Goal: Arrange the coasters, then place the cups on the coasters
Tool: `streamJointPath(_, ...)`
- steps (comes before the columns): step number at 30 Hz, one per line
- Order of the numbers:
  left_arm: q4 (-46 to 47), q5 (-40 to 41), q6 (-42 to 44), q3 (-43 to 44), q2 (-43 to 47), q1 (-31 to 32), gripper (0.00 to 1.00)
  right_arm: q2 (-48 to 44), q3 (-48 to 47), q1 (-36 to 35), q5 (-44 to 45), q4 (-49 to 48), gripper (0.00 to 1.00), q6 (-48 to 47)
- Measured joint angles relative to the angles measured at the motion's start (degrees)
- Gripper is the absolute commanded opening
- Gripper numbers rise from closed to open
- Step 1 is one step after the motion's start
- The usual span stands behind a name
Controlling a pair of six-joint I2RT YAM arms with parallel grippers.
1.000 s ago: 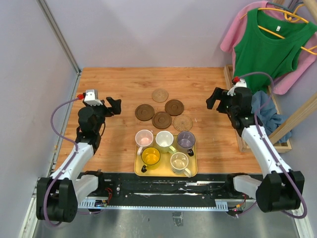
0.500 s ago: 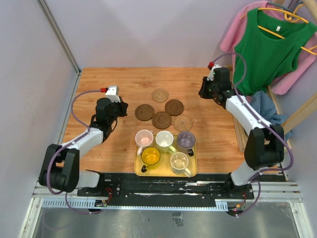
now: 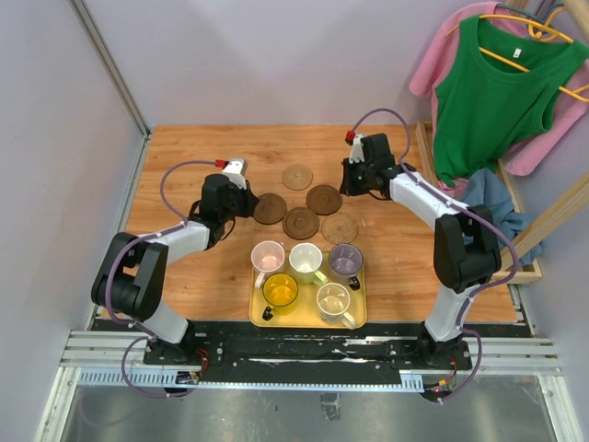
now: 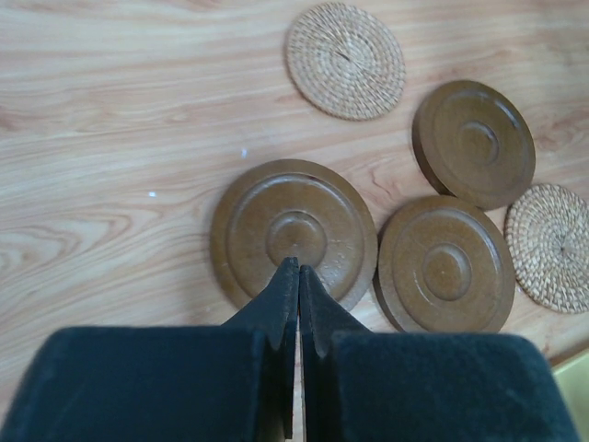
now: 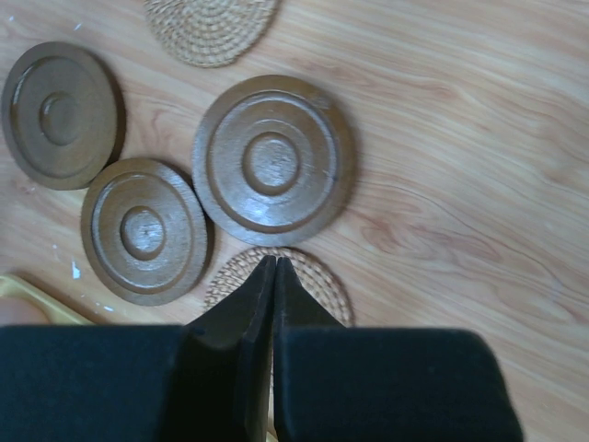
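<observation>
The left gripper (image 4: pixel 297 269) and right gripper (image 5: pixel 273 264) are pinched shut, empty, over the coasters (image 3: pixel 301 222) clustered mid-frame. Those thin, stiff, light discs lie flat and look best pinched at an edge.

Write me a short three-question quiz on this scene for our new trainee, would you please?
1. How many round dark brown wooden coasters are in view?
2. True or false: all five small handled cups stand in the yellow rectangular tray.
3. The left gripper has its jaws: A wide open, B shut with nothing between them, C shut on a cup.
Key: 1) three; 2) true; 3) B.
</observation>
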State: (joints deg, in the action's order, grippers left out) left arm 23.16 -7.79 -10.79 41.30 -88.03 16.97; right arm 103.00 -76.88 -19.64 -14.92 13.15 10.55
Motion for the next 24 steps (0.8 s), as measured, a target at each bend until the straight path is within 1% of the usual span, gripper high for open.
streamJointPath(4,-1.0,-1.2,-0.2,2.6,-3.9,1.5,0.0,4.1,-3.7,-1.5,-2.0,0.7,0.02,0.1)
streamJointPath(5,-1.2,-1.2,-0.2,3.3,-4.7,1.7,0.0,5.4,-5.1,-1.8,-2.2,1.2,0.07,0.2)
streamJointPath(6,-1.4,-1.2,-0.2,4.0,-5.7,2.0,0.01,6.7,-6.6,-2.0,-2.4,1.8,0.16,0.2)
streamJointPath(7,-1.6,-1.3,-0.2,4.7,-6.5,2.2,0.02,7.9,-8.0,-2.1,-2.5,2.3,0.23,0.2)
streamJointPath(10,-2.4,-1.3,-0.1,6.0,-8.5,2.7,0.09,11.3,-11.4,-2.8,-2.4,3.7,0.27,0.1)
streamJointPath(11,-2.6,-1.3,0.0,6.2,-9.0,2.9,0.13,12.2,-12.0,-3.1,-2.4,4.0,0.28,-0.1)
streamJointPath(12,-2.8,-1.3,0.0,6.4,-9.4,3.0,0.16,12.9,-12.4,-3.4,-2.2,4.4,0.27,-0.1)
streamJointPath(13,-2.8,-1.2,0.1,6.5,-9.7,3.1,0.18,13.4,-12.5,-3.7,-1.9,4.9,0.23,-0.2)
streamJointPath(14,-2.9,-1.2,0.2,6.6,-10.1,3.2,0.19,13.7,-12.6,-4.0,-1.6,5.2,0.18,-0.2)
streamJointPath(16,-3.0,-1.2,0.1,6.6,-10.5,3.3,0.18,14.6,-13.4,-4.7,-1.3,6.7,0.02,-0.3)
streamJointPath(19,-3.2,-1.2,0.0,6.7,-11.1,3.6,0.04,16.5,-16.0,-5.0,-1.0,8.2,0.01,-0.3)
streamJointPath(20,-3.2,-1.1,0.0,6.8,-11.4,3.7,0.01,17.1,-16.6,-5.1,-1.0,8.2,0.01,-0.2)
streamJointPath(24,-3.2,-1.1,0.0,7.6,-12.7,4.2,0.01,18.6,-17.4,-5.1,-0.9,8.7,0.01,0.0)
